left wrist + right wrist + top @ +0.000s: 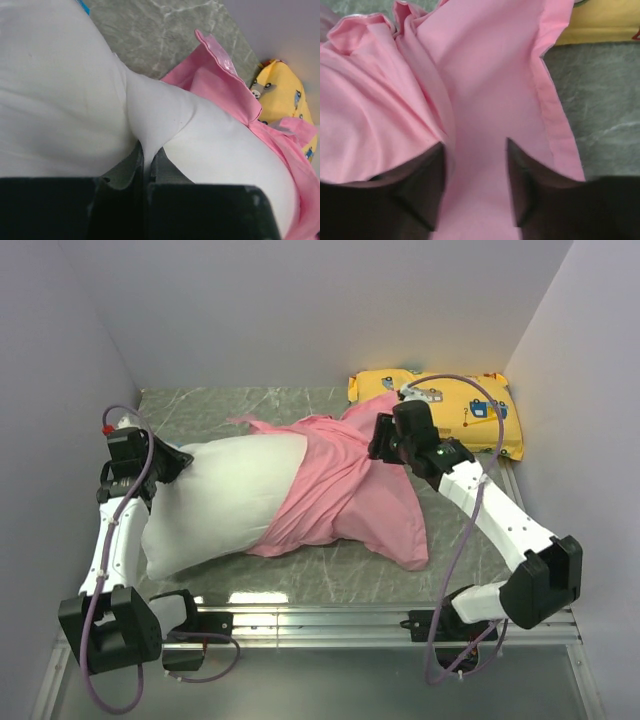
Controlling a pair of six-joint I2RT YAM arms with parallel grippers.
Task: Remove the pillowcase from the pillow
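1. Left gripper [146,150] is clamped on a corner of the pillow [225,500], near the bench's left edge.
2. Right gripper [475,150] has its fingers apart, astride the pillowcase [345,490] at bench centre.
3. The pillow's long axis runs left-right; the case probably exits rightward, and the right arm is nearer.

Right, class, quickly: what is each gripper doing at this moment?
Left gripper: closed on the pillow.
Right gripper: jaws apart, pillowcase between them; grip cannot be told.

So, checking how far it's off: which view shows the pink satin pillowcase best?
Top external: the whole pink satin pillowcase shows, covering one end of the white stuffed pillow. Left wrist: only its edge. Right wrist: close-up folds.
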